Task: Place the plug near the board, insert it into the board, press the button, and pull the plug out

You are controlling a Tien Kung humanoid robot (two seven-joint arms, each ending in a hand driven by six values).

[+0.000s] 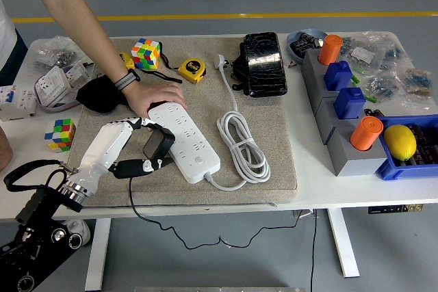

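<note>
A white power strip point(188, 135) lies diagonally on the grey mat point(274, 135). Its white cord point(239, 141) is coiled to the right. A person's hand point(154, 94) presses on the strip's far end. My left hand point(153, 147), white with black fingers, reaches in from the lower left. It is shut on the black plug point(158, 143), fingers above and thumb below. The plug stands tilted against the strip's left edge, and whether its pins are in a socket is hidden. Its black cable point(133, 196) drops over the table's near edge.
A Rubik's cube point(146, 52), a yellow tape measure point(192, 70) and a black pouch point(263, 63) lie at the back. A smaller cube point(61, 133) and loose sockets point(51, 87) sit on the left. Grey blocks point(342, 135) and a blue bin point(393, 169) stand on the right.
</note>
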